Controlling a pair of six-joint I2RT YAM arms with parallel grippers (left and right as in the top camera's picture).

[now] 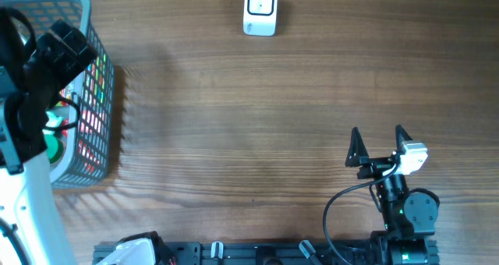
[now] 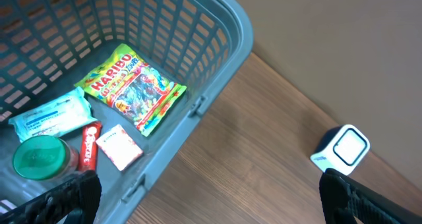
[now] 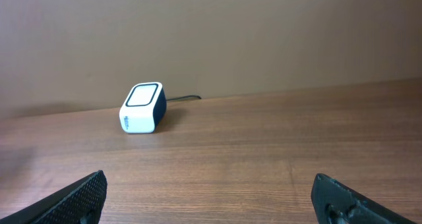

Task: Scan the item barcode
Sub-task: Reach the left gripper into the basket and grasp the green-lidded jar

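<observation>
jaws spread on both arms, left over the basket (image 2: 239,34) rim, right facing the scanner (image 3: 141,108) across open table (image 1: 234,125).

Overhead, the left arm (image 1: 47,51) hides most of the basket (image 1: 97,117), itself cut off by the picture's left edge.

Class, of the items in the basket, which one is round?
The green-topped jar, beside the red tube. The Haribo bag, wipes pack and small box are flat; the tube is long.
</observation>
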